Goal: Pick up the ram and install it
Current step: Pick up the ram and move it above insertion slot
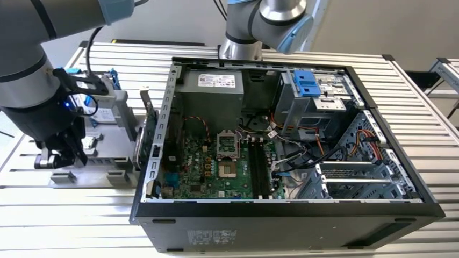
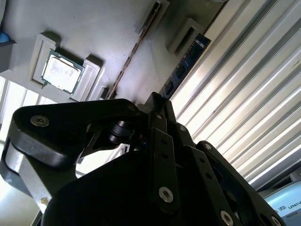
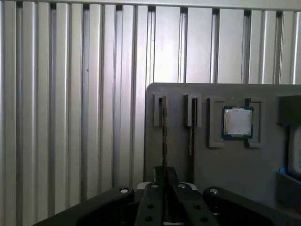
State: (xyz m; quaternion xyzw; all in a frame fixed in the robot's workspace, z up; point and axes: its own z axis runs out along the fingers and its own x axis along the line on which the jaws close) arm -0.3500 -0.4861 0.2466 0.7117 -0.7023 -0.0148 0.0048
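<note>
The ram (image 3: 163,136) is a thin stick held in my gripper, clear of its slot in the grey parts holder (image 3: 178,160); in the second wrist view the ram (image 2: 134,49) appears as a dark blue board running up to the fingers. My gripper (image 3: 164,181) sits over one end of it, its black fingers (image 2: 157,110) drawn together against the stick's two faces. In the exterior view my gripper (image 1: 63,156) hangs low over the holder (image 1: 97,161), at the exterior view's left of the open computer case (image 1: 287,204). The motherboard's long memory slots (image 1: 258,166) lie inside the case.
A second stick (image 3: 192,127) stands in the neighbouring slot, and a square silver processor (image 3: 237,122) rests in a pocket beside it. A boxy drive with a blue frame (image 1: 100,91) stands at the holder's far end. Ribbed metal tabletop (image 1: 57,215) surrounds everything. Cables (image 1: 301,156) crowd the case interior.
</note>
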